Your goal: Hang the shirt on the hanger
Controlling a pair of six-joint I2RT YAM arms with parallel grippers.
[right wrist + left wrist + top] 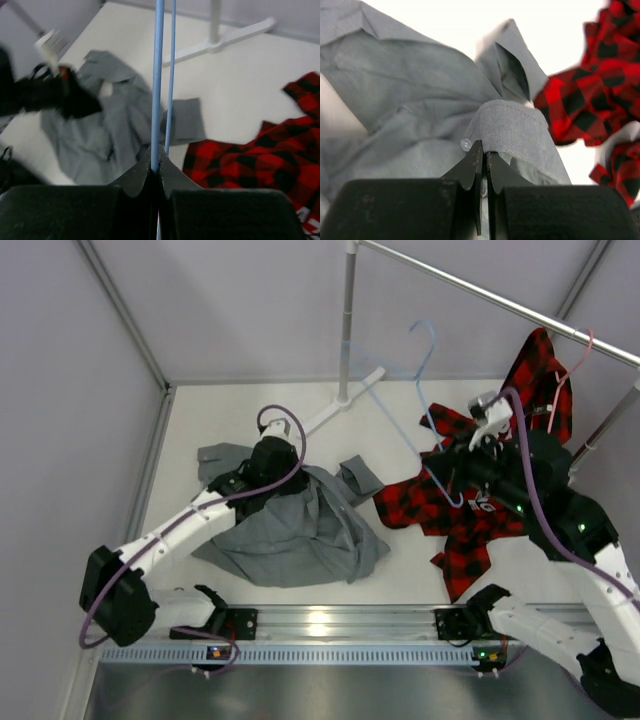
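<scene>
On the left, our left gripper (484,150) is clamped on a fold of the shirt (410,100); on the right, our right gripper (159,162) pinches the hanger (158,75) wire.

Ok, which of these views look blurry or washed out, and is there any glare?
Top external view: evenly lit and sharp, with a glare spot on the metal rail by the arm bases. Left wrist view: the table is blown out to white and the plaid shirt is soft. Right wrist view: the left arm is smeared, while the hanger wire is crisper.
</scene>
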